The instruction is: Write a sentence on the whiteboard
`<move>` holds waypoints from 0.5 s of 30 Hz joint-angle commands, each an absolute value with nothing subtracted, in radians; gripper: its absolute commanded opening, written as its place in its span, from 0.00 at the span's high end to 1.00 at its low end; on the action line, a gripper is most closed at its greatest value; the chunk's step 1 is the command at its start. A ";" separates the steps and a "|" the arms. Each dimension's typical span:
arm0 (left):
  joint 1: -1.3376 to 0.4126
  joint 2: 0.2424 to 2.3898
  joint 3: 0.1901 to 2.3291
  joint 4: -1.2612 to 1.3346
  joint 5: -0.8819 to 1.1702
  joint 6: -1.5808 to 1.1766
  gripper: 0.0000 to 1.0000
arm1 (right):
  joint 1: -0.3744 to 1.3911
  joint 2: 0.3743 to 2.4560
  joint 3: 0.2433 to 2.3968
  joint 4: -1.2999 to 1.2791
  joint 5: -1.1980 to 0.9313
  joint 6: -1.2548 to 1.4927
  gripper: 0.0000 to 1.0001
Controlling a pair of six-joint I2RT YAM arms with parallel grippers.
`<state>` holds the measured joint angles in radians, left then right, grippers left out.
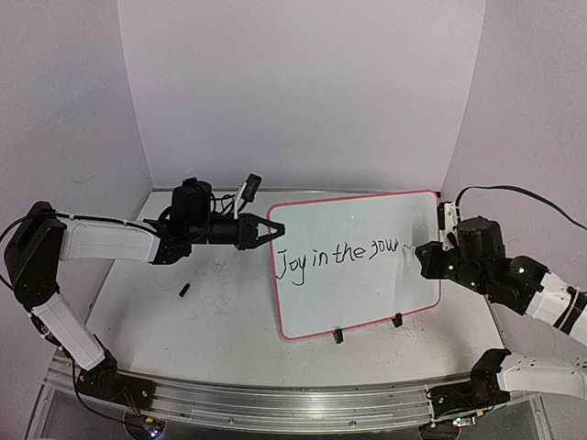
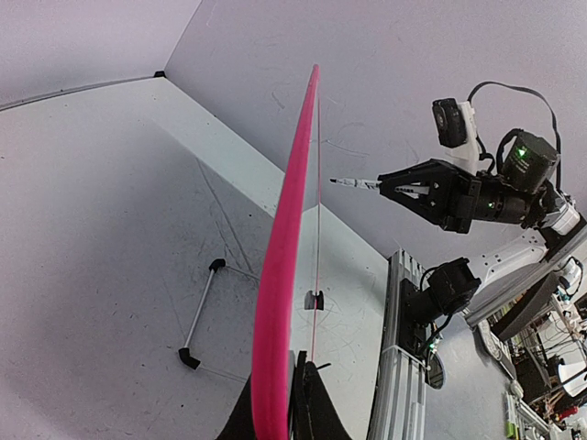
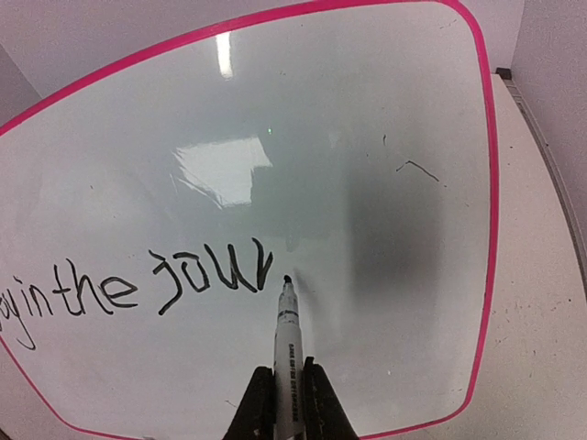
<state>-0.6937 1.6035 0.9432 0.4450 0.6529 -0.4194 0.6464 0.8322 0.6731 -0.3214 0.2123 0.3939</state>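
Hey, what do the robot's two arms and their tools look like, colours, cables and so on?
The left arm and right arm both have white shell links joined by black joints. The left tool and right tool are black and taper like wedges. Small green lights glow near the right arm's wrist, and a black cable loops above it.

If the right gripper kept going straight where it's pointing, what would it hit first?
The whiteboard: its marker tip would land just after the last letters, if it isn't touching already.

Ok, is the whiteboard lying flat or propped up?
Propped up: the whiteboard rises steeply off the table, showing edge-on in the left wrist view, its rim pinched by the shut left gripper.
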 commanded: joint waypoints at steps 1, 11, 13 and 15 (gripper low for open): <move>-0.696 1.626 0.936 0.336 0.518 -0.334 1.00 | 0.643 0.838 0.674 -0.280 0.229 0.407 1.00; -0.696 1.625 0.935 0.336 0.520 -0.333 1.00 | 0.640 0.863 0.663 -0.229 0.216 0.402 1.00; -0.696 1.626 0.935 0.336 0.520 -0.333 1.00 | 0.640 0.874 0.669 -0.229 0.226 0.402 1.00; -0.696 1.626 0.936 0.336 0.520 -0.332 1.00 | 0.641 0.879 0.668 -0.221 0.230 0.398 1.00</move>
<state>-0.6941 1.6035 0.9432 0.4450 0.6533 -0.4194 0.6437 0.8661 0.6651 -0.2722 0.2119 0.3981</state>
